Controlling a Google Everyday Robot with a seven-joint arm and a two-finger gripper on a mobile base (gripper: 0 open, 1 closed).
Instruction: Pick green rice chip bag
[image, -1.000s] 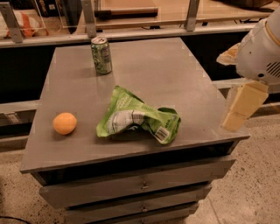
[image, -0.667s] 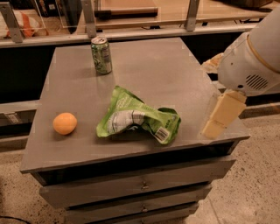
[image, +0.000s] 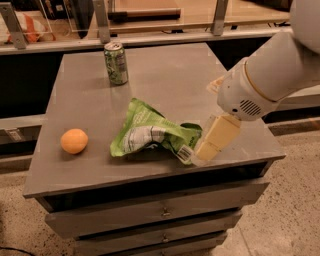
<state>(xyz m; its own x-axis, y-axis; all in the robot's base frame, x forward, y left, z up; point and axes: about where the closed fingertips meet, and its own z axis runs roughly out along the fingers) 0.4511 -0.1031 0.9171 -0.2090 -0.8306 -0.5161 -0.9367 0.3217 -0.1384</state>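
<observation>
The green rice chip bag (image: 150, 132) lies crumpled in the middle of the grey table top (image: 170, 75), its white-grey panel up and its barcode patch at the right end. My gripper (image: 212, 142) hangs from the white arm on the right, its cream-coloured fingers (image: 218, 135) pointing down and left, right beside the bag's right end and well above the table.
A green-and-white drink can (image: 116, 62) stands upright at the back left of the table. An orange round fruit (image: 74, 140) lies at the front left. The table has drawers below its front edge. A rail and glass counter run behind it.
My arm has swung in from the right and lower, bringing the gripper from beyond the table's right edge to the bag's right end. The bag, can and fruit have not moved.
</observation>
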